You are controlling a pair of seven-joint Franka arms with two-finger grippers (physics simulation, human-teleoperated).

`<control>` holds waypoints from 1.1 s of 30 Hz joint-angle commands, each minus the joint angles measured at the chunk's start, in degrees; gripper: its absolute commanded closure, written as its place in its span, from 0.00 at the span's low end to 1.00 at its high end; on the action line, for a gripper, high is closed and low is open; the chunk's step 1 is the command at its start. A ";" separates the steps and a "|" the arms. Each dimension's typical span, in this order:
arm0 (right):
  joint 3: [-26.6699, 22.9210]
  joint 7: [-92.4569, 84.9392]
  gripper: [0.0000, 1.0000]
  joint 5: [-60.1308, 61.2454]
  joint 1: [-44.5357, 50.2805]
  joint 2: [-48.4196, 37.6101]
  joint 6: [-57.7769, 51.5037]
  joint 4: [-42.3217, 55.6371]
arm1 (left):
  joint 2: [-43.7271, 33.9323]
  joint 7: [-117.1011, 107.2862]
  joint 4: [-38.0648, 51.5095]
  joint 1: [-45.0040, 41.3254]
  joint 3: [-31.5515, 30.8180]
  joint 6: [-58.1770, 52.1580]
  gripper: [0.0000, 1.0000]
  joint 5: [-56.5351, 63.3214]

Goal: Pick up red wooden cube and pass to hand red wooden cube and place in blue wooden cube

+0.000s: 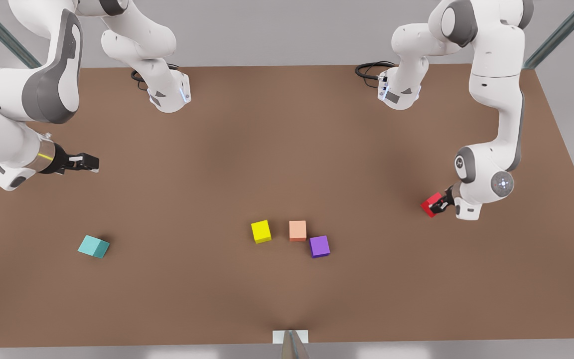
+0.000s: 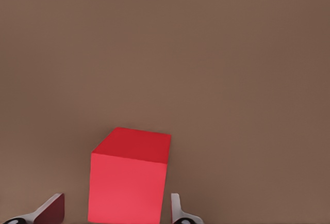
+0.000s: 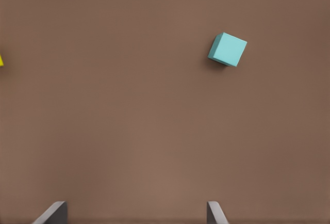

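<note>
On a brown table [image 1: 287,149], the left gripper [image 1: 439,203], at the front view's right, straddles the red wooden cube [image 1: 431,204], its fingers open beside two opposite faces. In the left wrist view the cube sits between the two fingertip pads [image 2: 176,209], with the table surface behind it; it appears to be still resting on the table, though the front view leaves that contact hard to judge.

Across the table, at the front view's left, the right gripper [image 1: 87,162] hovers with its fingers spread and nothing between them, waiting. The right wrist view looks down past the parted fingertips [image 3: 215,213] to the blue wooden cube [image 3: 227,49], which lies alone on the table near the front view's lower left [image 1: 93,246].

A yellow cube [image 1: 261,231], a salmon cube [image 1: 297,231] and a purple cube [image 1: 319,246] sit clustered at the table's middle, apart from both arms.

The pick-up is still under way; the fingers have yet to close on the red cube. The later hand-over likely calls for both arms to come toward the centre, leaving free faces of the red cube for the empty gripper to close on.
</note>
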 commanded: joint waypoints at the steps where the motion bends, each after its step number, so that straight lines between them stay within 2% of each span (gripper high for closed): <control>1: 0.02 -0.74 0.00 0.08 0.01 -0.06 -0.08 0.01 | 0.50 -4.31 0.02 0.00 0.00 1.94 0.00 0.13; 15: 0.02 -0.74 0.00 0.08 0.01 0.03 -0.87 -0.16 | 5.86 -4.39 0.20 0.00 -0.88 9.15 0.00 0.04; 16: 0.02 -0.74 0.00 0.08 0.01 0.03 -0.87 -0.16 | 5.95 -4.48 0.20 0.00 -0.88 9.15 0.06 -0.05; 17: 0.02 -0.74 0.00 0.08 0.01 0.03 -0.87 -0.16 | 6.12 -4.48 0.29 0.00 -0.88 9.15 0.26 -0.05; 18: 0.02 -0.74 0.00 0.08 0.01 0.20 -0.96 -0.16 | 6.12 -4.48 0.29 0.00 -0.97 9.15 0.31 -0.05; 21: 0.02 -0.74 0.00 0.17 -0.08 0.20 -0.96 -0.16 | 5.60 -4.57 0.46 0.09 -1.75 8.97 0.35 -0.40; 26: 0.02 -0.83 0.00 0.17 0.01 0.29 -0.96 -0.16 | 3.14 -5.27 1.07 0.35 -5.98 8.44 0.35 -2.16; 27: 0.02 -0.83 0.00 0.17 -0.08 0.29 -0.96 -0.16 | 3.22 -6.50 2.04 0.35 -7.20 8.44 0.35 -2.25; 29: 0.02 -0.83 0.00 0.17 -0.08 0.29 -0.96 -0.16 | 5.33 -9.57 9.84 0.00 -12.21 -1.37 0.35 -2.68; 30: 0.02 -0.83 0.00 0.17 -0.08 0.29 -0.96 -0.16 | 5.33 -9.93 17.77 0.00 -14.06 -11.49 0.35 -7.69; 32: 0.02 -0.83 0.00 0.17 -0.08 0.29 -0.96 -0.16 | 5.42 -9.93 24.36 0.09 -16.87 -18.18 0.35 -13.40; 33: 0.02 -0.92 0.00 0.44 -0.08 0.29 -0.96 -0.16 | 6.30 -9.93 27.61 0.00 -20.47 -19.94 0.35 -16.57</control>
